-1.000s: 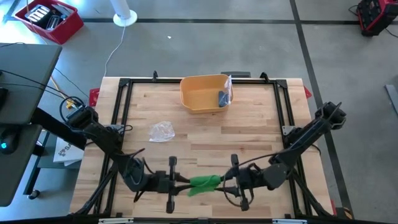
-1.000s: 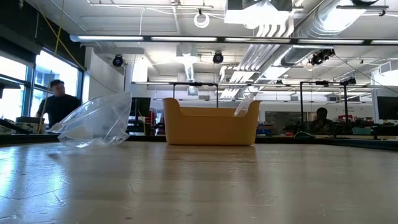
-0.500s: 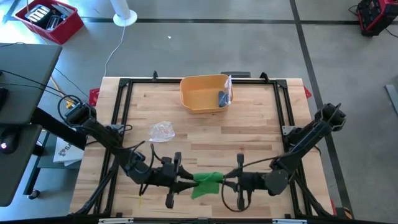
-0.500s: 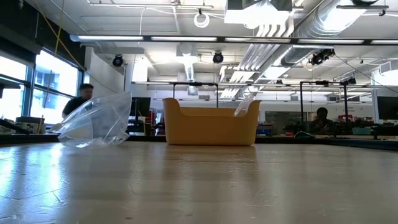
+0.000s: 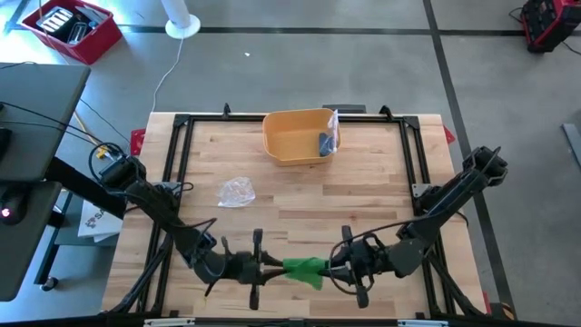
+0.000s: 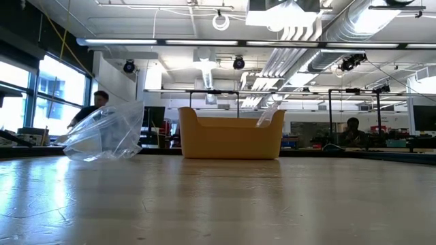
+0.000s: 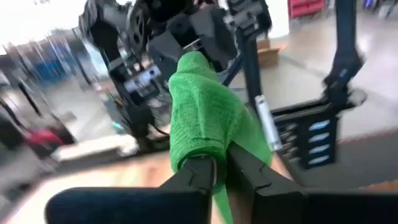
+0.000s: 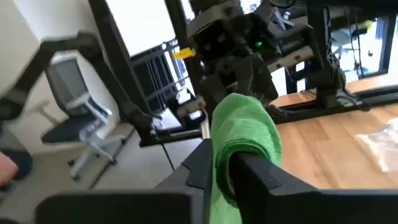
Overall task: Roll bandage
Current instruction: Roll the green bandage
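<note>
The bandage [image 5: 304,269] is a green, partly rolled strip, held in the air between my two grippers above the table's near edge. My left gripper [image 5: 275,266] is shut on its left end and my right gripper [image 5: 330,267] on its right end, the two pointing level at each other. In the left wrist view the roll [image 7: 202,115] bulges beyond the fingers. In the right wrist view the roll [image 8: 245,137] wraps over one finger. The low view shows neither gripper nor the bandage. My left gripper pinches the near end of the roll [image 7: 214,163] between its two fingers, coming level from the table's left. A loose strip [image 7: 219,205] hangs below the fingers. The roll is clear of the table. My right gripper pinches the roll's other end [image 8: 222,171] between its two fingers, coming level from the table's right. Green cloth drapes over one finger [image 8: 258,168]. The roll is clear of the table.
A yellow bin [image 5: 277,141] stands at the table's far middle, with a blue thing and a clear bag inside its right end. A crumpled clear plastic bag [image 5: 236,191] lies left of centre. Black frame rails [image 5: 177,173] edge the table. A person shows beyond the table in the low view.
The bandage has turned between the grippers: its drooping part, first at the left end, now hangs at the right. My left gripper went a little toward the far edge and came back. My right gripper's wrist has rolled.
</note>
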